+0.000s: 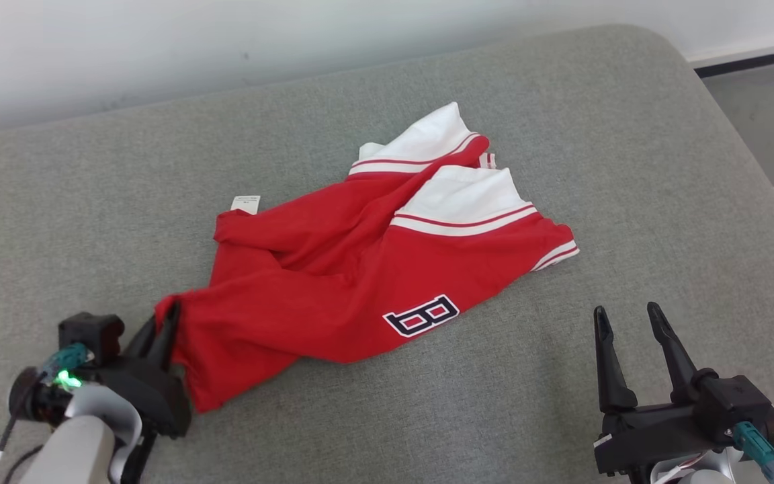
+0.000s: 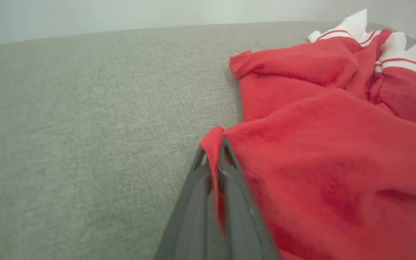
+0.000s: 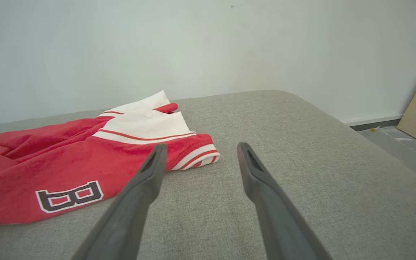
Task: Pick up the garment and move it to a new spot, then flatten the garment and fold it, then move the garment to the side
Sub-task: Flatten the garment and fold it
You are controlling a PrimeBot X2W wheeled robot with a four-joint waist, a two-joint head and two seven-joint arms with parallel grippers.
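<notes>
Left gripper [image 2: 213, 146] clamped on a thin edge fold of the red garment [image 1: 360, 269], lower left; garment bunched mid-frame on the grey cushion [image 1: 595, 121]. Right gripper [image 1: 627, 309] held spread, empty, lower right. Slippage on lifting is judged possible: little cloth is pinched.

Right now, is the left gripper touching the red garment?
Touching. The left wrist view shows the left gripper shut on an edge fold of the garment.
</notes>
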